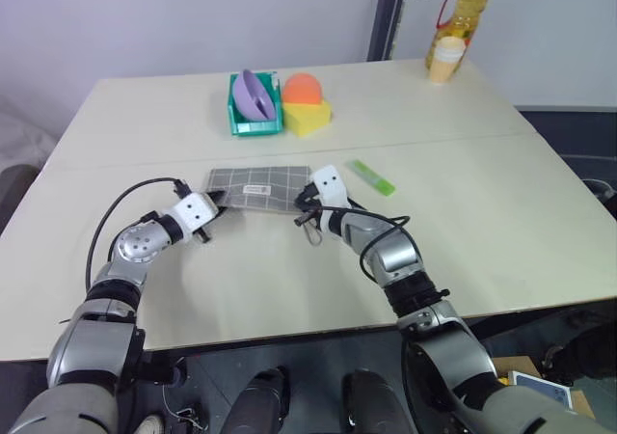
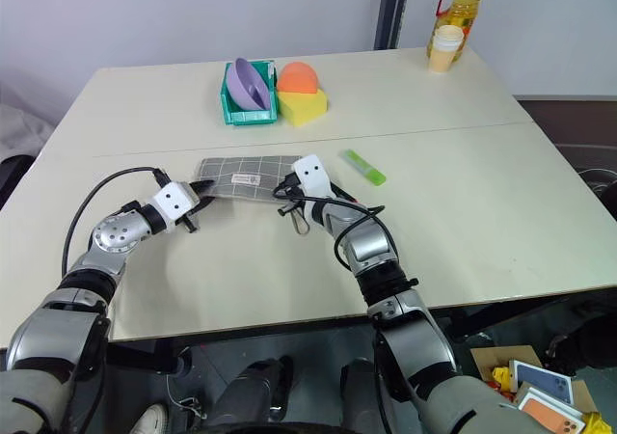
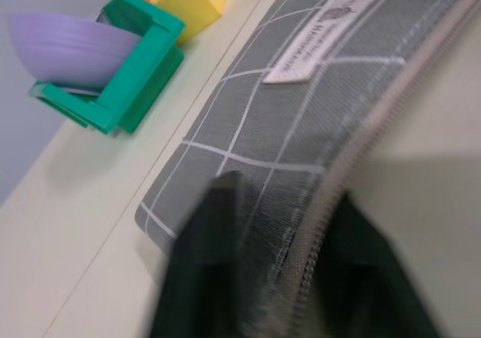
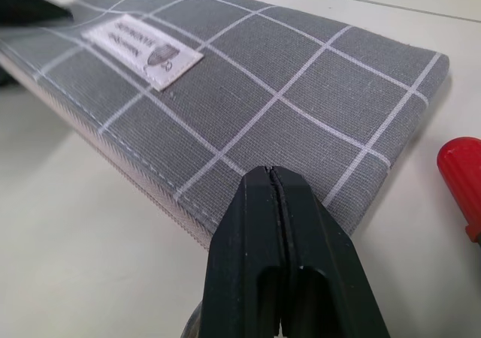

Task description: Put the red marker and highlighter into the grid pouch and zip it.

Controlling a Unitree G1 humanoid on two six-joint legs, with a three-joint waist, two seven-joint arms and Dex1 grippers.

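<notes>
Leftmost, the left gripper (image 1: 214, 205) reaches in level over the pale cream table (image 1: 145, 289), and in its wrist view its two black fingers (image 3: 207, 267) are closing on the near-left corner of the grid pouch (image 1: 260, 189), one finger on the cloth face, the other on the far side of the zipper edge. That pouch, a flat grey fabric rectangle crossed by thin white lines with a small white label (image 4: 143, 50), lies on the table between the two grippers, its raised zipper edge toward the robot. Behind it stands a green plastic bin (image 1: 253, 118) holding a lilac bowl (image 1: 253, 94), with a yellow sponge block (image 1: 307, 118) and an orange ball (image 1: 303, 88) just beside it. At the pouch's right end the right gripper (image 1: 305, 203) has its fingers (image 4: 289, 270) pressed tightly together, their tips at the zipper edge; whether they pinch anything cannot be told. The red end of the red marker (image 4: 462, 176) shows on the table just beside the pouch's right end. Further right, apart from the pouch, lies the highlighter (image 1: 371, 177), a short light green translucent pen. At the far right corner stand a yellow oil bottle (image 1: 461, 10) and a paper cup (image 1: 445, 60).
</notes>
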